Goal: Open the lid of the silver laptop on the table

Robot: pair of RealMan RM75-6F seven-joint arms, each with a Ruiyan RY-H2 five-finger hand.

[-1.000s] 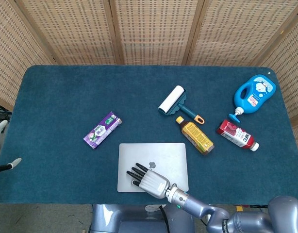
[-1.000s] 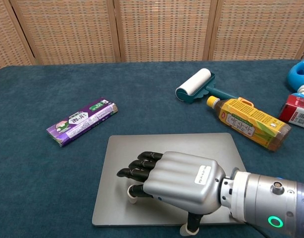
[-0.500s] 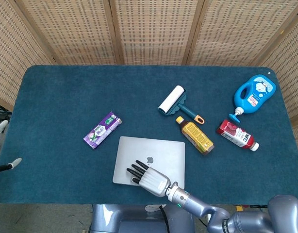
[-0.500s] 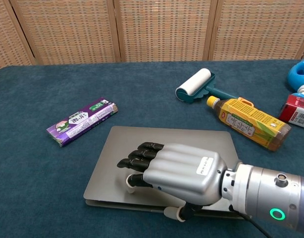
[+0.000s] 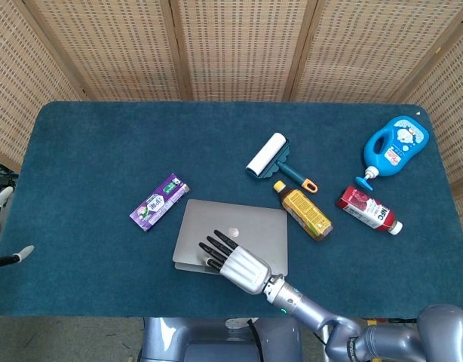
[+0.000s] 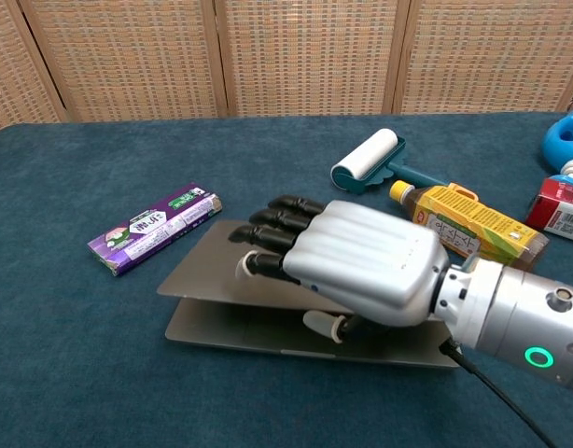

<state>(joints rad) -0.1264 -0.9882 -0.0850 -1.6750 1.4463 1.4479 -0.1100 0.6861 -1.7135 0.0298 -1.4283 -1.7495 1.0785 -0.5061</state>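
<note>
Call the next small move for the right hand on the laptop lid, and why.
Probably keep lifting: the right hand grips the front edge of the laptop lid, thumb beneath, and only a narrow wedge shows above the base. Raising and tilting it toward the screen should widen the opening.

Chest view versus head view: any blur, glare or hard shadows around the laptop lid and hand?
Chest view: right hand and silver laptop are sharp, lighting soft, with a dark shadow in the gap under the raised lid and no glare. Head view: even light, everything in focus; the laptop shows only a faint sheen, and the hand covers its near edge.
</note>
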